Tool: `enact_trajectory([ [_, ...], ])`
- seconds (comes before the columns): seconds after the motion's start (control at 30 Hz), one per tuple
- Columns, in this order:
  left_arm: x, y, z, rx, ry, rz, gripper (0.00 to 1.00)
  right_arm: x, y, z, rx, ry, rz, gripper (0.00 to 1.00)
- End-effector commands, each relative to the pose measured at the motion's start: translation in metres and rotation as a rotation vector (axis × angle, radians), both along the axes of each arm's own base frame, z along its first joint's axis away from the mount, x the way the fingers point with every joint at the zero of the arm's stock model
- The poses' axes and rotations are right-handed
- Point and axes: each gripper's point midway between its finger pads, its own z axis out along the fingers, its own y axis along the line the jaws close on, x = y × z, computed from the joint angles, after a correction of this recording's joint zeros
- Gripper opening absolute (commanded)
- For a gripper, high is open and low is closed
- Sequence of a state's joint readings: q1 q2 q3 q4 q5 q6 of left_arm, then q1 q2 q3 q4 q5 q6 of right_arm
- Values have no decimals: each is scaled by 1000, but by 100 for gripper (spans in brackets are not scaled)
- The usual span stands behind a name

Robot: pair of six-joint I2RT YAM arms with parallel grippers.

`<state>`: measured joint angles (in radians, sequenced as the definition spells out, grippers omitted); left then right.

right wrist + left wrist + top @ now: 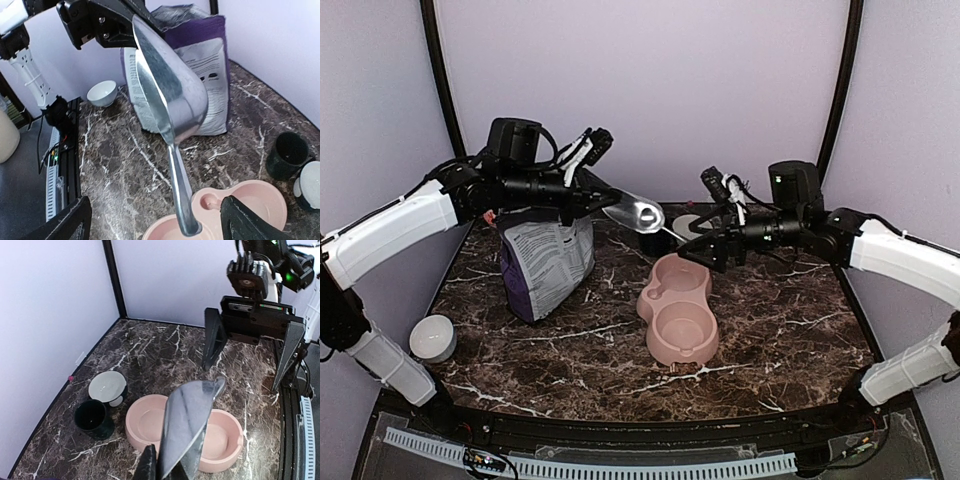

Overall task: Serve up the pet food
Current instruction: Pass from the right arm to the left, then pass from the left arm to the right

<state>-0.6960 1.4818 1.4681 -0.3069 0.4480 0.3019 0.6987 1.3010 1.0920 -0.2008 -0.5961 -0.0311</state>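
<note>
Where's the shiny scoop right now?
In the top view, the scoop hangs up in the air, held by the left pincer, between the purple bag and the pink double bowl.

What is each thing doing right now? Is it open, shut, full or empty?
Left pincer: shut on the scoop's bowl end.
Right pincer: open, holding nothing.
Scoop: held up in the air, looks empty.
Pink double bowl: flat on the table, both sides empty.
Bag: standing upright.
White bowl: upright, empty.
Dark cup: upright, looks empty.
</note>
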Motion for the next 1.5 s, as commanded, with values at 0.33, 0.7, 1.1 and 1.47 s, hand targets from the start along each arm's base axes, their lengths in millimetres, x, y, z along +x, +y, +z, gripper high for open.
enact_trajectory([
  [0.33,34,34,57,-349,199,132,0,31,-3,95,403,-85,-70,86],
  [0.7,20,35,60,-384,286,78,0,25,8,101,462,7,13,83],
  [1.1,2,39,61,-388,297,36,0,35,0,108,471,-5,-52,86],
  [1.47,15,28,52,-448,386,33,0,15,32,107,473,53,134,64],
])
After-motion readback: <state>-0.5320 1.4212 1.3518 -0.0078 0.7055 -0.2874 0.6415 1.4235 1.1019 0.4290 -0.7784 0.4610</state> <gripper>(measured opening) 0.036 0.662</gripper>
